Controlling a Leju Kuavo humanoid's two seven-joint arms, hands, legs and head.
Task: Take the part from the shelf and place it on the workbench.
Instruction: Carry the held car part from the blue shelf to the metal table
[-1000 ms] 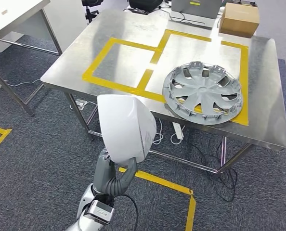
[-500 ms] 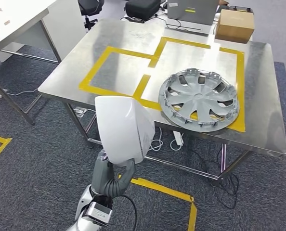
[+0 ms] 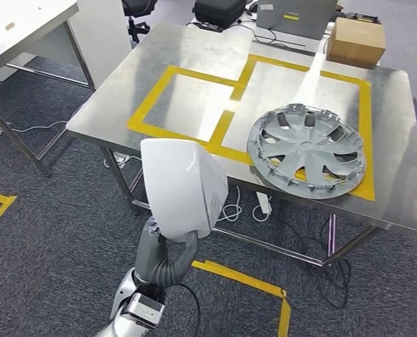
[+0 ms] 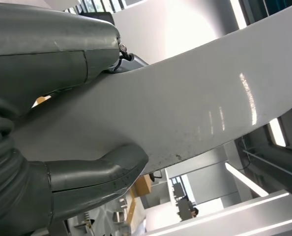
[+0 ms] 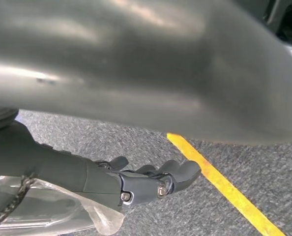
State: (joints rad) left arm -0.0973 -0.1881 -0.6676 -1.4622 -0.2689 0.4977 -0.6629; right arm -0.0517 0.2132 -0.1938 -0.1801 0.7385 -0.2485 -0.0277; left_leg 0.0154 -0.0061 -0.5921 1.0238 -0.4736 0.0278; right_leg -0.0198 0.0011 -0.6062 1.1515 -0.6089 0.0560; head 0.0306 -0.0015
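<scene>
The left hand is grasping a white shell-shaped part from below, thumb and fingers clamped on its lower edge, and is holding it upright above the carpet, just short of the near edge of the steel workbench. In the left wrist view, the thumb is pressing against the part's smooth white surface. The right hand is hanging over the carpet near a yellow floor line, fingers loosely curled inward and holding nothing. On the workbench, a silver wheel cover is lying flat, overlapping the yellow tape outline. A cardboard box is sitting at the workbench's far edge, beyond the wheel cover.
</scene>
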